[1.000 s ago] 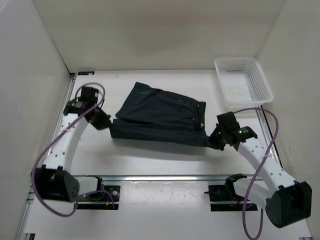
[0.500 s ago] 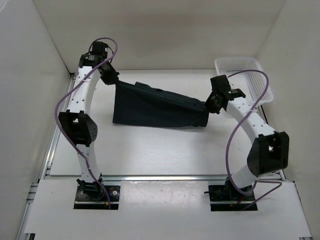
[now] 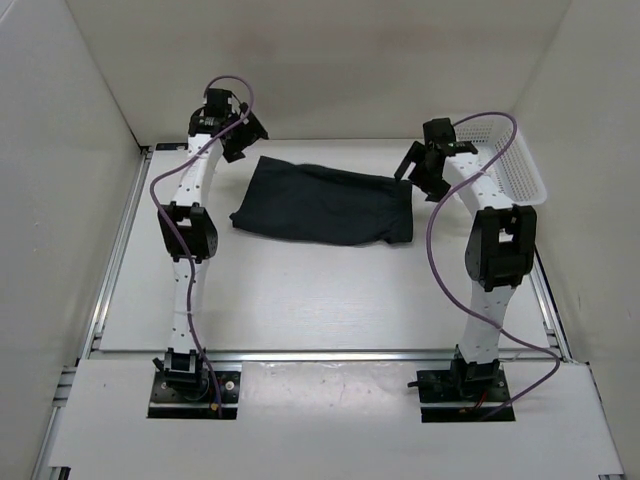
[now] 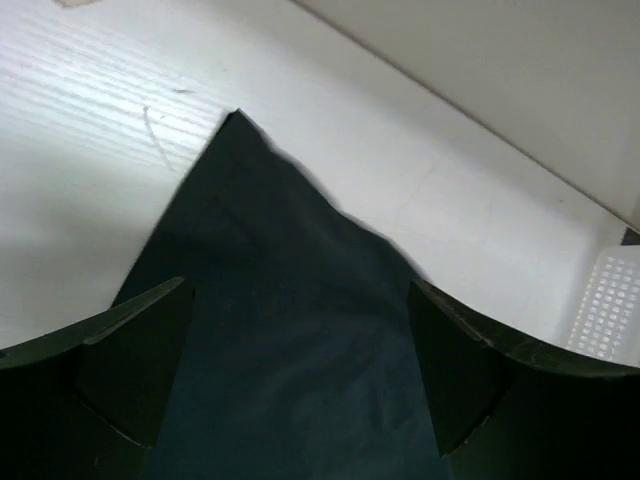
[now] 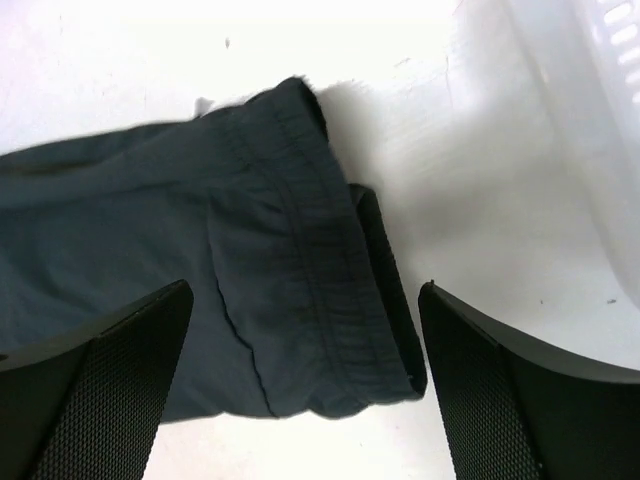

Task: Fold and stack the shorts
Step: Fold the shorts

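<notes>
Beside the white basket [image 3: 525, 170], the right pincer [image 5: 300, 365] hovers with jaws spread wide, gripping nothing, over the waistband [image 5: 315, 260] end of the shorts [image 3: 320, 205]. Farther from the basket, the left pincer [image 4: 300, 350] is likewise spread and empty above their far corner. The shorts lie folded on the surface [image 3: 300, 290] near the basket. My worry: a dragging jaw could pull the 2 layers apart.

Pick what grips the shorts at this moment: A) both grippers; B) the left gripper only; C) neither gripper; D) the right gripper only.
C: the left gripper and the right gripper both stand wide open over opposite ends of the shorts, which lie loose on the table.
</notes>
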Robot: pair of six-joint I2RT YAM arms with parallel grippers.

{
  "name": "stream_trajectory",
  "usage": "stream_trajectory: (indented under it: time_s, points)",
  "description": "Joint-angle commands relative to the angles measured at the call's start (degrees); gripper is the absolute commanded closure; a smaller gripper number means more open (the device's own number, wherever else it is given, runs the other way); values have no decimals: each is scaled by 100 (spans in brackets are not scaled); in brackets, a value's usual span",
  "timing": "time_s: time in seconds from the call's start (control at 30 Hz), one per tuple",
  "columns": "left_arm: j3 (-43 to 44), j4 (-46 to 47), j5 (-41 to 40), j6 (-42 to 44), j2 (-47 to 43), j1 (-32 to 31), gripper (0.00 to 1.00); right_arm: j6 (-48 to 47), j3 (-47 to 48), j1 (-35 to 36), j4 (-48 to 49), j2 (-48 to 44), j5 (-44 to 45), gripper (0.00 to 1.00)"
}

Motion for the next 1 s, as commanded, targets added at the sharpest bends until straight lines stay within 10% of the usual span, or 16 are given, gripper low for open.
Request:
stream_trajectory:
  time_s: [0.0, 0.47, 0.97]
  points:
    - [-442, 432, 127, 343, -853, 149, 0, -298, 30, 70, -224, -431, -179, 2]
    - [-5523, 124, 277, 1119, -3219, 343, 0, 80, -3266, -263, 698, -1794, -1979, 2]
    - [-5517, 388, 330, 882, -2200, 580, 2, 1072, -3091, -405, 1604, -881, -2359, 13]
